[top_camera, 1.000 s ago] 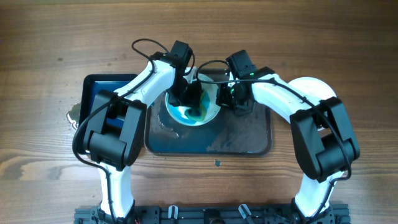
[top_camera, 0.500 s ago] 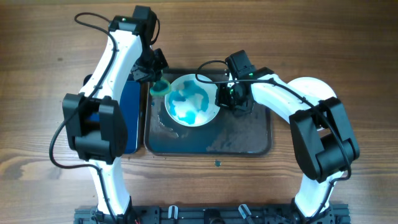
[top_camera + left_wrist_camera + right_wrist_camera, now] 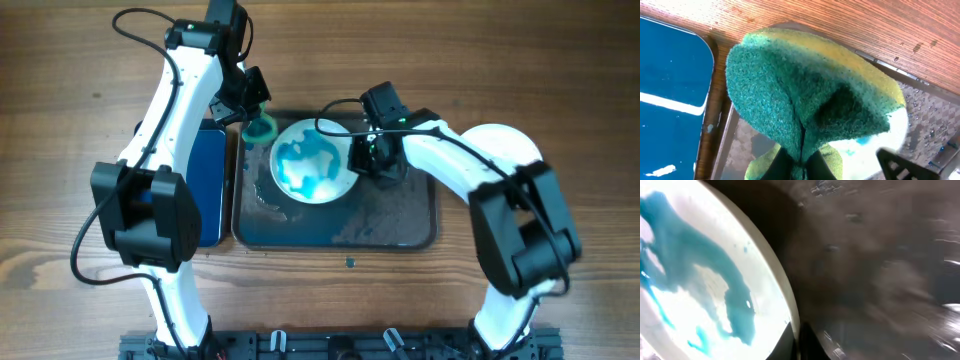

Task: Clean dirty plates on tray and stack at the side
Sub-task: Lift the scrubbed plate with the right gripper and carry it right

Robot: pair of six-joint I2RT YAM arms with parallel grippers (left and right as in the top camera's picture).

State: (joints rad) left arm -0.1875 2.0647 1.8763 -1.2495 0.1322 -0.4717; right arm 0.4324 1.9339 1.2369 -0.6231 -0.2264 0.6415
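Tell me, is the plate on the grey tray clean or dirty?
Dirty: blue-teal smears cover the plate, seen overhead and from the right wrist.

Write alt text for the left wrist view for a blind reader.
A green and yellow sponge, pinched in the left end effector, fills the frame above the wet grey tray; a blue tray lies left.

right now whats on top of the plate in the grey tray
Blue-teal smears cover the plate; the right gripper pinches its right rim. The sponge in the left gripper is off to its upper left, not on it. Anything beneath is hidden.
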